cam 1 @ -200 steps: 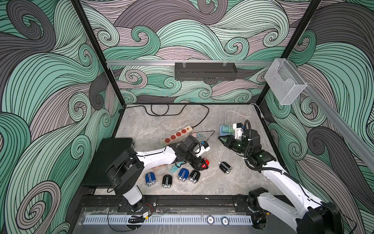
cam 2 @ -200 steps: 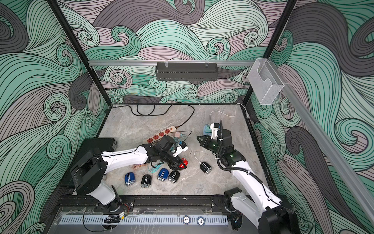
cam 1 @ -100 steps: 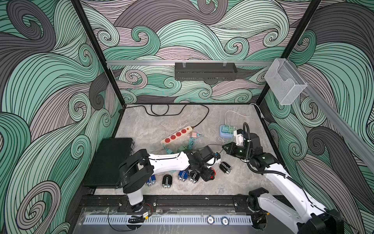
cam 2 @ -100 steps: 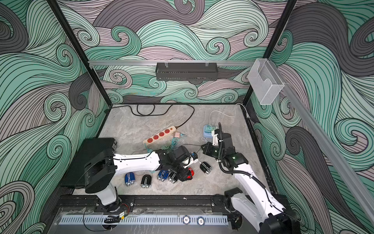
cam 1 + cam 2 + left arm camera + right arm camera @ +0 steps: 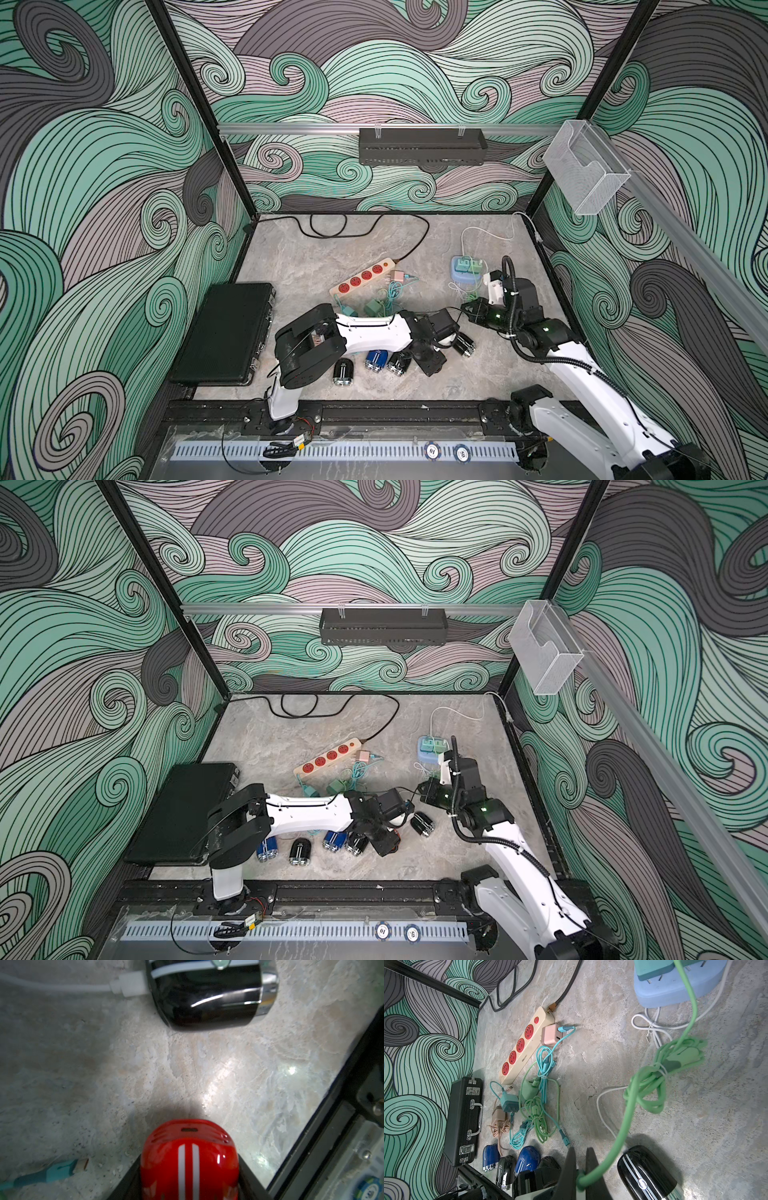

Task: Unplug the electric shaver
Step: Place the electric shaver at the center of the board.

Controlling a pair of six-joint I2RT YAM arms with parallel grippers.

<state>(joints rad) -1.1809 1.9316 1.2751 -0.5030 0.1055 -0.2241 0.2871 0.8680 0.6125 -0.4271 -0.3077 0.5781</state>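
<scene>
Taking the table as a clock face seen from above, twelve at the back wall, the left gripper [image 5: 430, 362] now sits at about five o'clock, near the front rail; a second ago it was only a little further from the rail, already well apart from the right gripper [image 5: 470, 309]; it has since swung back toward six, and the right gripper has come toward the front about as far. The left jaws are clamped on either side of the red shaver [image 5: 189, 1161]; its charging port [image 5: 189, 1130] shows as an empty slot. The right jaws are pinched tight on the end of the green cable [image 5: 629, 1109], which runs in a bundled loop back to the blue socket block [image 5: 459, 270] at two o'clock. Shaver and cable are now apart, so the unplugging looks done; what is left is probably to set the shaver down and let the cable go. A black shaver [image 5: 205, 999] lies at two o'clock from the left gripper, a white cable [image 5: 62, 986] plugged into it; that one looks like a bystander.
</scene>
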